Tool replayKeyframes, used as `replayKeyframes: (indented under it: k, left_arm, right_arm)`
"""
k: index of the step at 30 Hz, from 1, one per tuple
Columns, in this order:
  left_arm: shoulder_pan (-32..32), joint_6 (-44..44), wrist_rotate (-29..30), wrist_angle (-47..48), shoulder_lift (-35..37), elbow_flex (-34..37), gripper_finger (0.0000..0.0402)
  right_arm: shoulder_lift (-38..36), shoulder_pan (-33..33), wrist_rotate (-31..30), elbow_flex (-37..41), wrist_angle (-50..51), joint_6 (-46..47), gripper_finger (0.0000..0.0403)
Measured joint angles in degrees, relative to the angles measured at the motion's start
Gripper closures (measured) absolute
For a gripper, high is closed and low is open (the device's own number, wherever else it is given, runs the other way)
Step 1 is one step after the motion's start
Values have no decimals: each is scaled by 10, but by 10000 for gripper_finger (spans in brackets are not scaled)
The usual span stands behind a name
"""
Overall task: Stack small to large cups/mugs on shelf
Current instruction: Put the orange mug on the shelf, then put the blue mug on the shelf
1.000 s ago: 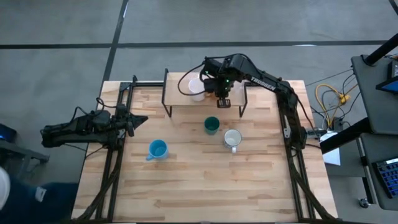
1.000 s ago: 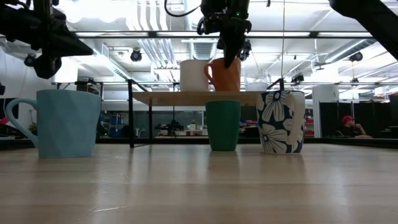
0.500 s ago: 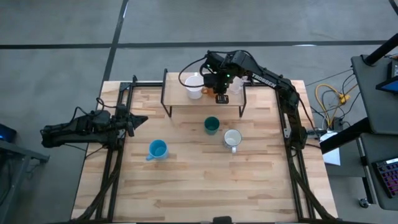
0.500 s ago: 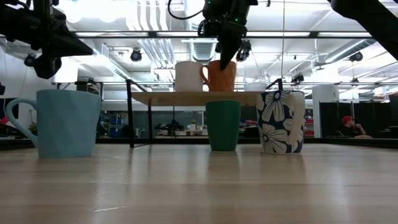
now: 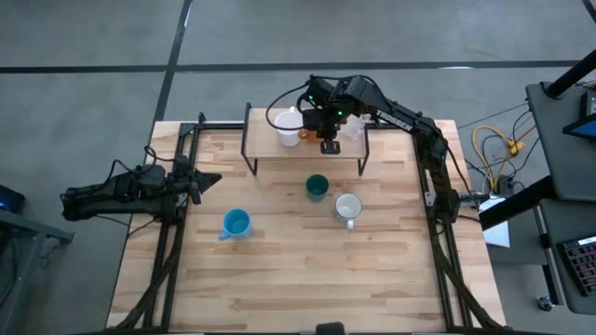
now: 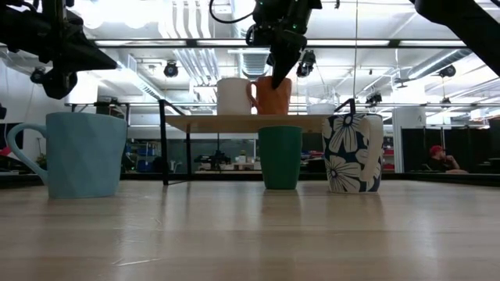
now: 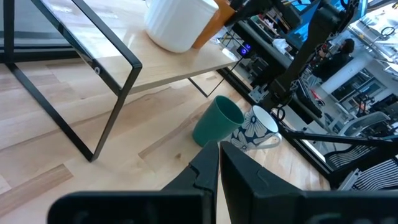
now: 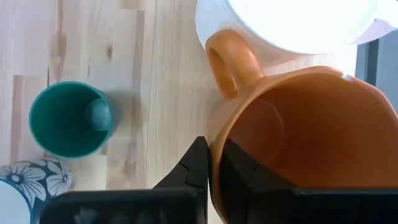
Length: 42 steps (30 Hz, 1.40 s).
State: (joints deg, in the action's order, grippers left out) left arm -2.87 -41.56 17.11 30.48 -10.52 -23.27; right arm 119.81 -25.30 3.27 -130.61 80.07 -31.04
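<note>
The right hand [image 5: 329, 140] reaches over the shelf [image 5: 270, 154] at the far side of the desk [image 5: 298, 270], its 2 fingers pinched together on the rim of the orange mug [image 8: 298, 130], 1 finger inside the wall and 1 outside. In the low view the orange mug [image 6: 274, 96] stands on the shelf [image 6: 234, 122] with its handle touching the plain white mug [image 6: 233, 96] beside it; the right wrist view shows that white mug [image 8: 292, 25] right against the orange handle. From above, the white mug [image 5: 290, 128] sits on the shelf toward its left half, with the right arm covering most of the orange one. On the desk in front of the shelf, the dark teal-green cup [image 5: 317, 187] stands upright, and just beside it stands a white mug with a dark flower pattern [image 5: 348, 207], its handle toward the near edge. The light blue mug [image 5: 236, 223] stands well apart from those 2, toward the left of the desk, handle pointing left. The left hand [image 5: 207, 180] waits at the desk's left edge, fingers pressed together and holding nothing; its wrist view looks past the closed fingers [image 7: 208, 177] toward the shelf legs, the teal-green cup [image 7: 217, 121] and the flowered mug [image 7: 258, 127].
</note>
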Motion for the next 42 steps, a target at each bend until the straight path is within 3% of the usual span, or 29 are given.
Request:
replayKeyframes:
  k: [5, 18, 24, 34, 42]
  left_arm:
    - [0, 0, -1, 0, -1, 0, 400]
    - [0, 3, -2, 0, -1, 0, 400]
    - [0, 3, -2, 0, -2, 0, 400]
    - [0, 4, -2, 0, -2, 0, 400]
    - [0, -10, -24, 10, -2, 1, 400]
  right_arm:
    - [0, 0, 0, 0, 1, 24, 383]
    - [2, 7, -11, 1, 13, 22, 297]
    - [1, 10, -43, -41, 12, 9, 292]
    - [-53, 10, -70, -43, 5, 4, 292]
    - [-142, 63, -78, -43, -13, 56, 298]
